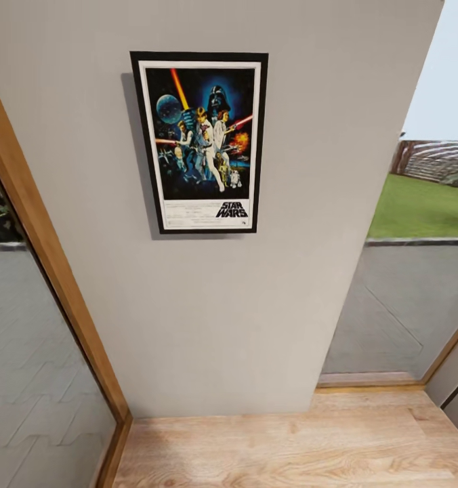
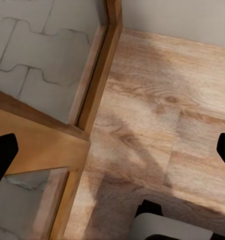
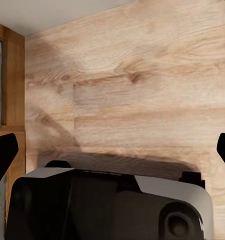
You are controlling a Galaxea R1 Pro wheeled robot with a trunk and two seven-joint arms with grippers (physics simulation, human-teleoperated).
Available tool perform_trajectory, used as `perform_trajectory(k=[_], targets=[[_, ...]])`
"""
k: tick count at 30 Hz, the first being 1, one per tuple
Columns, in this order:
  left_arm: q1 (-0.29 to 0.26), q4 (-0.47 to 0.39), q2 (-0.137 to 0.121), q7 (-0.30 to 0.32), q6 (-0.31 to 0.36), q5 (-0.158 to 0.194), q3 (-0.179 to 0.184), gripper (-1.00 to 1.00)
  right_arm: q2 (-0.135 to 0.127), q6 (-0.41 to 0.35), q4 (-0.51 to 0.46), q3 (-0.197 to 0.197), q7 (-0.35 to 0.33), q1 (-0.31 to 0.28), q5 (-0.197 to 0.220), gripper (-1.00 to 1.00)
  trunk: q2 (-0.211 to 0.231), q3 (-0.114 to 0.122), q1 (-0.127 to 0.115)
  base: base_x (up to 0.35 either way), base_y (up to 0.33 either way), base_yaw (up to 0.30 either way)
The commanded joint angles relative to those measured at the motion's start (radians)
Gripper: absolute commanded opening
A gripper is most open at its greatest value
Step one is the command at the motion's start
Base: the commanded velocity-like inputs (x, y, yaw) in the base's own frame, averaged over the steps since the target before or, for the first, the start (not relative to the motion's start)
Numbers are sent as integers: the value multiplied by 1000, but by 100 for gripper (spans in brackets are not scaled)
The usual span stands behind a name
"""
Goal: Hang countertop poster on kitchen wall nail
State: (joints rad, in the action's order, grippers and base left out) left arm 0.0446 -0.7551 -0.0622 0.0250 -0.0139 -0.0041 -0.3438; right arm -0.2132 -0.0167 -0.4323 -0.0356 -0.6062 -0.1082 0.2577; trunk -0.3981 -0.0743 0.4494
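Your poster (image 1: 199, 142) hangs upright and flat on the grey wall (image 1: 256, 305) between two wood-framed windows, both grippers, left (image 2: 112, 150) and right (image 3: 112, 150), spread wide and holding nothing above the plank floor (image 1: 269, 447), so the likely risk is bumping the frame and knocking it loose while you back away.

Black-framed poster (image 1: 199, 142) — pale grey wall (image 1: 256, 305)

Wood plank floor (image 1: 269, 447), wooden window frame (image 1: 53, 271), lawn (image 1: 419, 207).
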Motion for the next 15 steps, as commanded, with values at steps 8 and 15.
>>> perform_trajectory(k=[8,15], targets=[[0,13,0,1,-1,-1,0,100,3,0,5,-2,44,-1,5,100,-2,11,1,0,0,0],[0,20,-1,1,-1,-1,3,100,3,1,10,-1,58,-1,5,100,-2,23,1,0,0,0]])
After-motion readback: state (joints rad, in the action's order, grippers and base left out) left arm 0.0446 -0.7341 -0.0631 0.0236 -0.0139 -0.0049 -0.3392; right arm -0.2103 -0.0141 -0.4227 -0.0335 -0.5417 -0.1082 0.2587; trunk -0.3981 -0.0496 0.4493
